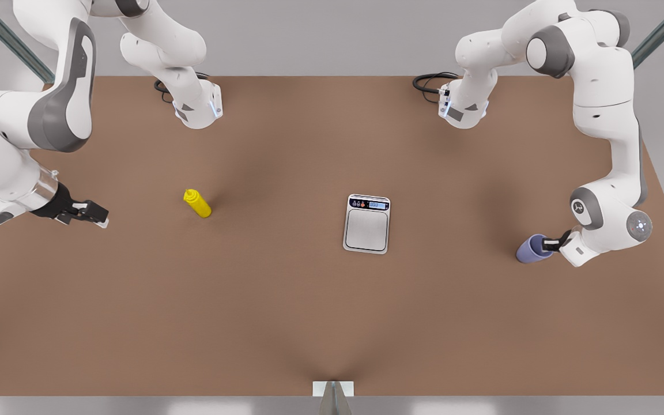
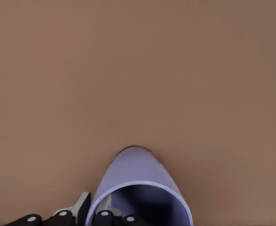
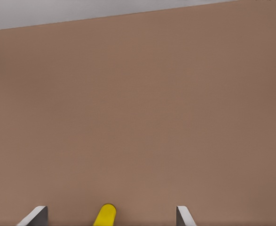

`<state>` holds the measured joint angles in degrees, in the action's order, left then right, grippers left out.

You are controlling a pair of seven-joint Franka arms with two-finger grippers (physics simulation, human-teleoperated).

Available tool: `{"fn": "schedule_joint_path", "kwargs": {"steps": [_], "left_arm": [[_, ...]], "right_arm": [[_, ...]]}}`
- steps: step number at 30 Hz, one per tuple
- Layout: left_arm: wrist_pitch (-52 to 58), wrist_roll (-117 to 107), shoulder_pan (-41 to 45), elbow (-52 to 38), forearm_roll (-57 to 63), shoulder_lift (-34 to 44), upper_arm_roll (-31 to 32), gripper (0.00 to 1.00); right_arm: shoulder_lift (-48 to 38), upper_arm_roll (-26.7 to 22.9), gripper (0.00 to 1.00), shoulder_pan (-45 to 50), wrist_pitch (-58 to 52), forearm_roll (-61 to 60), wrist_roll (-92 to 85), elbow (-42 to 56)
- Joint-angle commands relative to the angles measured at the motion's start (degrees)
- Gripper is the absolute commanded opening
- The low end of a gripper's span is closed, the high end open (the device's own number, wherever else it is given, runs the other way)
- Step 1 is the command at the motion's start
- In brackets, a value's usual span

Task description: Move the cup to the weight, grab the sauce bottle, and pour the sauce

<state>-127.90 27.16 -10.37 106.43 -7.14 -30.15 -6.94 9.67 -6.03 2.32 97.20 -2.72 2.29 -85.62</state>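
Left pincer (image 1: pixel 546 244) clamped on cup (image 1: pixel 531 249) rim, right pincer (image 1: pixel 94 214) wide, sauce bottle (image 1: pixel 197 203) well ahead

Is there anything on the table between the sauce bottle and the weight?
No. In the front view, bare table separates the sauce bottle from the weight.

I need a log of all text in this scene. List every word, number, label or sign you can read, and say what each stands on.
No text here can be read outright.
The weight: its blue screen carries marks too small to read; the small buttons beside it bear no legible signs.
An arm joint at the front view's right: a small round emblem, not readable.
The cup, the sauce bottle and the table: none.
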Motion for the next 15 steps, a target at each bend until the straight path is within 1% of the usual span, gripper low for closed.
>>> {"fn": "schedule_joint_path", "kwargs": {"steps": [1,6,10,12,13,15], "left_arm": [[0.0,0.0,0.0,0.0,0.0,0.0,0.0,0.21],[0.2,-2.6,0.3,-0.1,-0.1,-0.3,0.6,0.21],[1.9,-6.0,2.3,-0.7,-0.1,1.5,0.5,0.21],[8.0,-24.0,11.7,-1.8,-0.2,6.7,0.5,0.21],[8.9,-34.3,17.8,-2.2,-0.2,8.3,0.5,0.21],[13.6,-48.5,25.0,-7.7,-0.2,7.2,0.7,0.21]], "right_arm": [[0.0,0.0,1.0,0.1,0.0,0.0,0.0,0.0],[0.0,0.1,1.0,0.1,0.0,0.0,0.0,0.0],[0.0,0.1,1.0,0.1,-0.1,0.0,0.0,0.0],[0.0,0.1,1.0,0.1,0.0,0.0,0.0,0.0],[0.0,0.1,1.0,0.1,0.0,0.0,0.0,0.0],[0.0,0.1,1.0,0.1,0.0,0.0,0.0,0.0]]}}
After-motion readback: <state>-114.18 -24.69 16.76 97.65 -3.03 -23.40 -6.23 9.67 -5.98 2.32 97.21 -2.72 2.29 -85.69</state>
